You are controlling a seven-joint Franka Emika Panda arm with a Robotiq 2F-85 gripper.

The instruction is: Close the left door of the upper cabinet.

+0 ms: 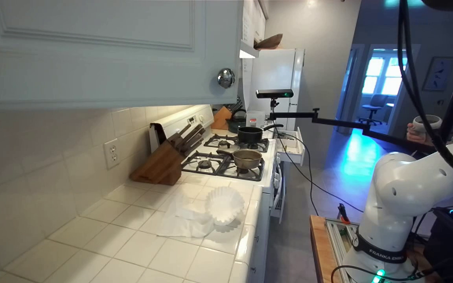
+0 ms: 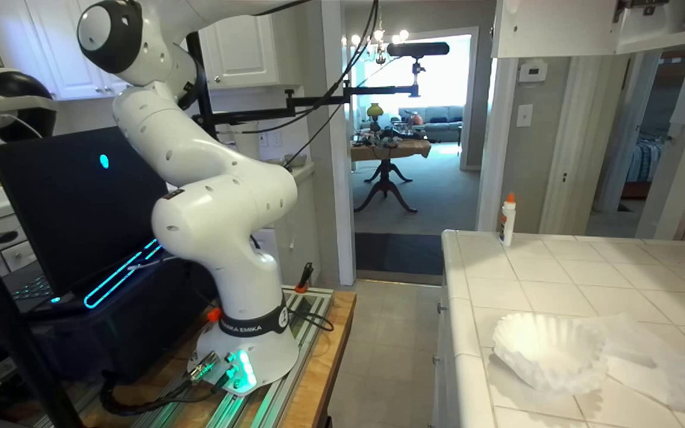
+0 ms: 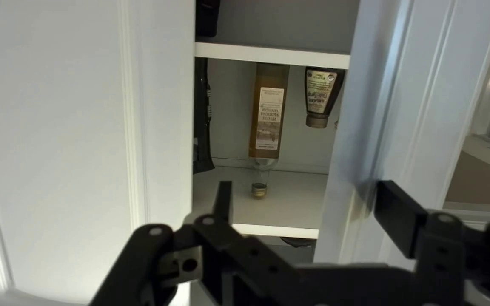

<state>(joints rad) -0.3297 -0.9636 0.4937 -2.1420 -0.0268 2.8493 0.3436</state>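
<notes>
The left door (image 1: 112, 74) of the upper cabinet stands open in both exterior views, its chrome knob (image 1: 225, 78) near the right edge; its inner side shows in an exterior view (image 2: 556, 27). The wrist picture is upside down, so the left door (image 3: 423, 106) is at its right. The upper cabinet (image 3: 283, 212) shows its inside between the left door and the twin door (image 3: 58, 140). My gripper (image 3: 304, 193) is open and empty, seen only in the wrist view. One finger is against or very near the left door's moulded face; contact cannot be told. Knobs are hidden there.
Inside the cabinet are a vinegar bottle (image 3: 269, 114), a syrup bottle (image 3: 321, 93) and a shelf (image 3: 270, 54). Below are a knife block (image 1: 167, 157), paper filters (image 1: 224, 206), a stove with pots (image 1: 248, 159), and a glue bottle (image 2: 507, 220). A camera boom (image 1: 336, 122) crosses the aisle.
</notes>
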